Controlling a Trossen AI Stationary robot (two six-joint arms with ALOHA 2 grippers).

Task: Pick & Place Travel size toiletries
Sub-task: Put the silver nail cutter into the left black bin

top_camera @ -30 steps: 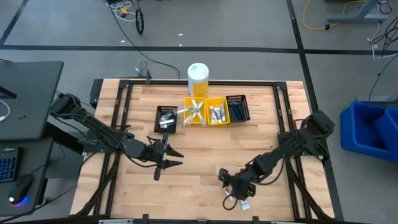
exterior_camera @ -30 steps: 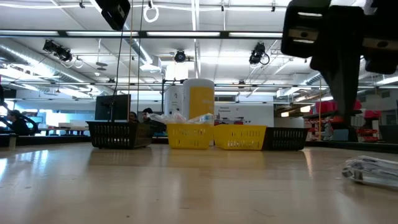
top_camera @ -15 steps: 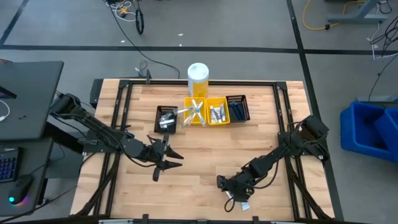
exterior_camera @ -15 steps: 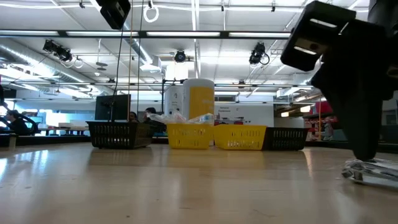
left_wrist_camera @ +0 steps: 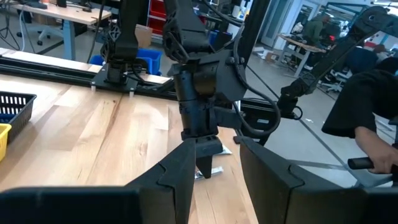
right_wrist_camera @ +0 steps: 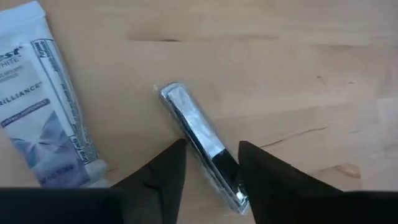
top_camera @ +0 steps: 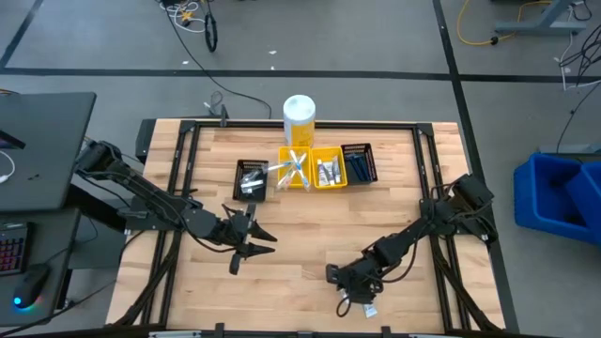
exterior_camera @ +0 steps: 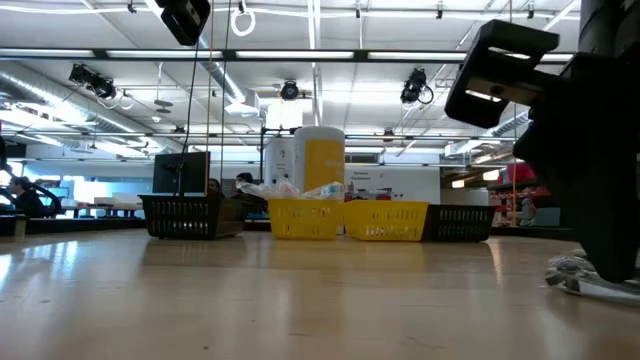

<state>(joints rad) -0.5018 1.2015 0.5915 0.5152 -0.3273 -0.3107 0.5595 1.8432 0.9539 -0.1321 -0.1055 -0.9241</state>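
My right gripper (right_wrist_camera: 212,148) is open and points down near the table's near edge (top_camera: 344,286). Its fingers stand on either side of one end of a silvery clipper-like piece in clear wrap (right_wrist_camera: 199,137) that lies flat on the wood. A white toothpaste tube (right_wrist_camera: 43,106) lies flat beside it. The low view shows a pale packet (exterior_camera: 572,279) at the foot of that arm. My left gripper (top_camera: 252,241) is open and waits above the table's left-middle. More toiletries fill the bins at the far side. My right gripper comes from above with its open fingers (right_wrist_camera: 255,168) astride the end of the silvery piece (right_wrist_camera: 227,177), which lies flat on the table. I cannot tell whether a finger touches it.
A row of bins stands at the far side: a black one (top_camera: 252,178), two yellow ones (top_camera: 294,169) (top_camera: 329,170) and another black one (top_camera: 360,162). A tall white-and-yellow cylinder (top_camera: 299,115) stands behind them. Bare wood lies between the bins and both grippers.
My right gripper has come down toward the table and shifted slightly toward its left edge. In the low view it now stands right at the pale packet. The left arm and the items on the table have kept still.
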